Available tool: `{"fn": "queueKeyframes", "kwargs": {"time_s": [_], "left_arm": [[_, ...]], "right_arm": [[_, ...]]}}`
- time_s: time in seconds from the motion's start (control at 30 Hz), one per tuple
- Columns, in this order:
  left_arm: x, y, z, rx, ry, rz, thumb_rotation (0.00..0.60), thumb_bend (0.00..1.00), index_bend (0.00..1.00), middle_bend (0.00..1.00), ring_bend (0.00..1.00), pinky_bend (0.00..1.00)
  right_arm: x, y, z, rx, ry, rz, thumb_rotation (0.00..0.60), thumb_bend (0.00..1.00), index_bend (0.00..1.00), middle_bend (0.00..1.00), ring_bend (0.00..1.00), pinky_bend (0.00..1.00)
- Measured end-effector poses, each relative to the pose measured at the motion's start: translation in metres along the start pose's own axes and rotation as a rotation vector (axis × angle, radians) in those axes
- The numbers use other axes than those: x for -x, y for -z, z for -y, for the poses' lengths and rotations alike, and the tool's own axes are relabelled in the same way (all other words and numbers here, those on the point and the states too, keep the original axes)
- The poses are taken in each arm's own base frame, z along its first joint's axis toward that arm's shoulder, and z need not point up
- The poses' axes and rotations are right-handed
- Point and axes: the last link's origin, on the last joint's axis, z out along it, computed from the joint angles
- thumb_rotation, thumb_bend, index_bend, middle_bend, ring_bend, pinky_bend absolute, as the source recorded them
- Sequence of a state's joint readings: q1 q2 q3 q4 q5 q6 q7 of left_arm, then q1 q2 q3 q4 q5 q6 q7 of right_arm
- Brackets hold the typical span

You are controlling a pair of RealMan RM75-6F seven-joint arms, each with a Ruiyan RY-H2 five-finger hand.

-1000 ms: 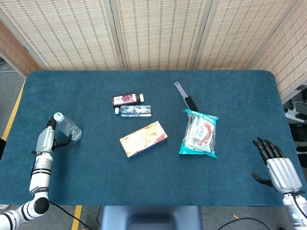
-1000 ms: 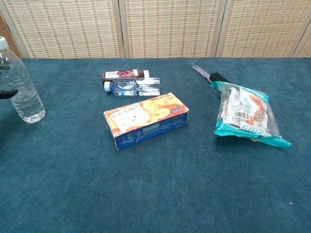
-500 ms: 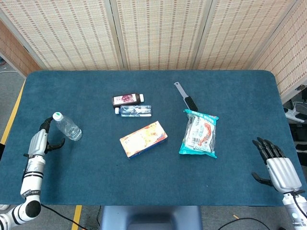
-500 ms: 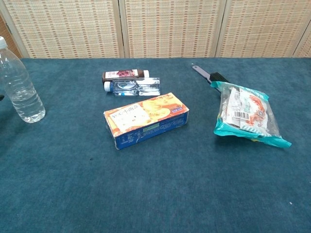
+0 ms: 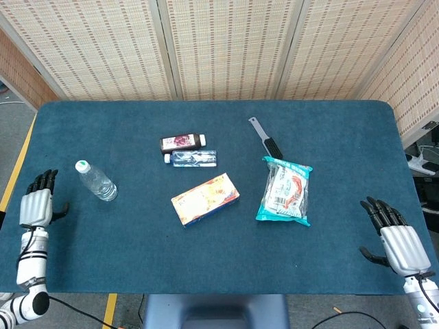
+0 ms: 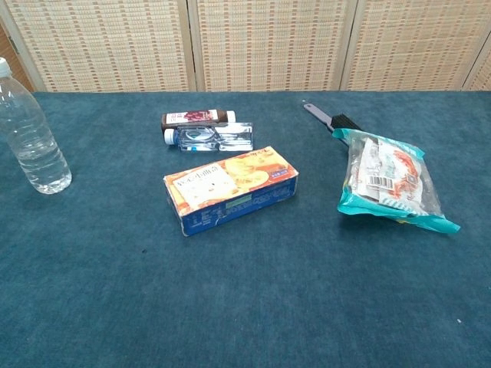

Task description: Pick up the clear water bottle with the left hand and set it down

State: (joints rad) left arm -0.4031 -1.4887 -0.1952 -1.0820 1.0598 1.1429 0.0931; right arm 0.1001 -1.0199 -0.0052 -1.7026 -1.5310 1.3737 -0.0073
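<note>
Head view is showing a dark teal cloth-covered table (image 5: 137, 260) standing in front of woven beige folding screens (image 5: 226, 48), with grey floor and a yellow line visible past the table's left edge. Left hand (image 5: 36, 202) is hovering at the far left edge, fingers apart and holding nothing, clear of the bottle. Clear water bottle (image 5: 96, 181) is standing upright on the cloth just right of that hand, white cap up; in the chest view it (image 6: 29, 134) is standing at the frame's left edge with some water in the bottom. Toward the centre, a dark-labelled bottle (image 5: 182, 142) is lying on its side with a small clear bottle (image 5: 193, 158) lying just in front of it. An orange and blue box (image 5: 205, 199) is lying flat nearer the front. A grey-handled brush (image 5: 265, 138) is lying near the back, just beside a teal snack bag (image 5: 286, 190). Right hand (image 5: 398, 238) is hovering at the far right front corner, fingers spread, gripping nothing.
</note>
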Motion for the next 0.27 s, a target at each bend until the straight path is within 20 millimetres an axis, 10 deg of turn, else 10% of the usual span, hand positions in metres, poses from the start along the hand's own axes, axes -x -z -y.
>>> {"fn": "queueKeyframes", "kwargs": {"time_s": [0.27], "left_arm": [[0.006,0.021,0.020,0.083,-0.178,-0.046,0.600,0.37,0.12,0.07,0.01,0.13]], "right_arm": [[0.003,0.002,0.003,-0.007,0.014,0.010,0.600,0.14,0.00,0.00,0.00,0.13]]}}
